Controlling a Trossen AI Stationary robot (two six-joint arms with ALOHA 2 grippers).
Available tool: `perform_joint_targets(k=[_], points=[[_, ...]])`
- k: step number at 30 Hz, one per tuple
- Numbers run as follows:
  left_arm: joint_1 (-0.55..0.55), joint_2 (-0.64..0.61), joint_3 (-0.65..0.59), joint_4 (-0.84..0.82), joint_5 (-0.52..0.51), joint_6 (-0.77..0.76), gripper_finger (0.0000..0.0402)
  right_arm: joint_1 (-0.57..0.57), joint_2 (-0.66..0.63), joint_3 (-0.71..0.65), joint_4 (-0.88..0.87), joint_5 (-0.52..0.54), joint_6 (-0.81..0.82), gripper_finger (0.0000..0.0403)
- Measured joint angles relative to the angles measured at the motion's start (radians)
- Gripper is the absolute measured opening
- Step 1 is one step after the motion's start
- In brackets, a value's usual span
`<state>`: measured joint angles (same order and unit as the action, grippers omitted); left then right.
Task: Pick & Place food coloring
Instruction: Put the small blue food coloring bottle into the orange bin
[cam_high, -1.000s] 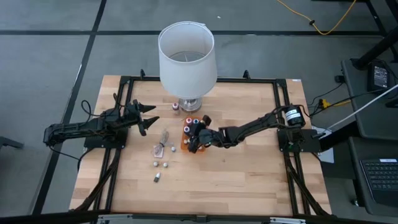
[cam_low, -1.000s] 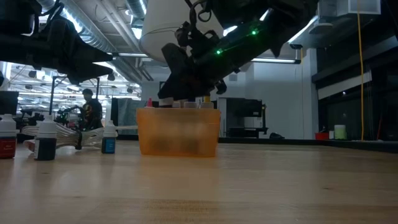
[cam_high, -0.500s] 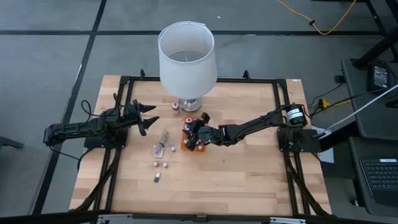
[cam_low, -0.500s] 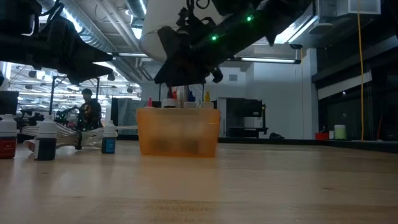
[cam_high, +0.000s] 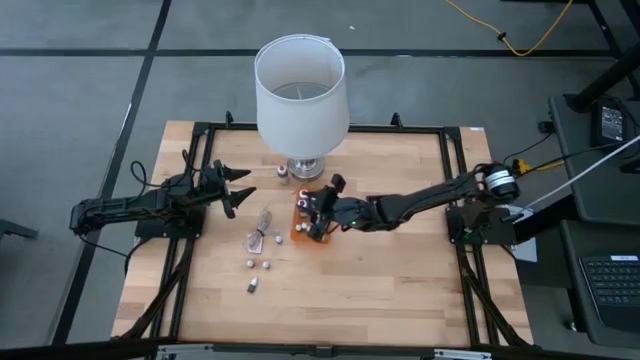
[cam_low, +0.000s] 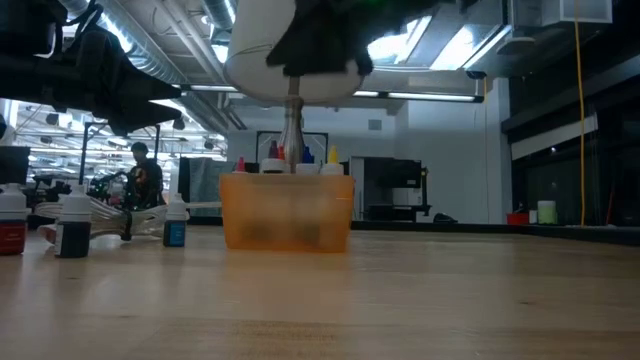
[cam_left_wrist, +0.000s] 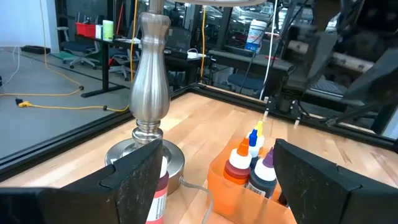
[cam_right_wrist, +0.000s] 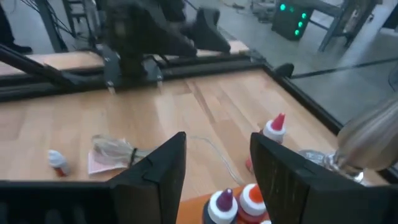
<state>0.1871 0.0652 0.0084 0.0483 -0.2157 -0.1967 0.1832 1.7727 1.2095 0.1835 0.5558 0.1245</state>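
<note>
We see a pale honey-coloured wooden table with light plank striping, framed in black rails. At its twelve o'clock stands a lamp with a plain white shade and a brushed silver stem and base. Just below it, near the centre, sits a translucent orange tray holding food coloring bottles whose caps are orange, blue, yellow, purple and red above white collars. Towards eight o'clock, loose bottles show white caps over dark, red and blue contents. Beside them lies a pale, bundled lamp cord. Both arms are matt black.
</note>
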Motion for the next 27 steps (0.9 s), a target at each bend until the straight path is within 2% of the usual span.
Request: perform_joint_targets(k=[5, 8, 16, 21, 27], points=[[0.000, 0.000, 0.000, 0.000, 0.000, 0.000, 0.0294, 0.047, -0.115, -0.008, -0.069, 0.000, -0.009, 0.0180], [0.000, 0.000, 0.000, 0.000, 0.000, 0.000, 0.0294, 0.074, -0.196, -0.058, -0.081, 0.000, -0.046, 0.0185], [0.000, 0.000, 0.000, 0.000, 0.000, 0.000, 0.0294, 0.094, -0.446, -0.290, -0.077, -0.026, -0.055, 0.0260], [0.000, 0.000, 0.000, 0.000, 0.000, 0.000, 0.0294, 0.026, -0.619, -0.466, -0.064, 0.035, -0.049, 0.0305], [0.000, 0.000, 0.000, 0.000, 0.000, 0.000, 0.0294, -0.119, -0.846, -0.667, -0.062, 0.046, 0.001, 0.0323]])
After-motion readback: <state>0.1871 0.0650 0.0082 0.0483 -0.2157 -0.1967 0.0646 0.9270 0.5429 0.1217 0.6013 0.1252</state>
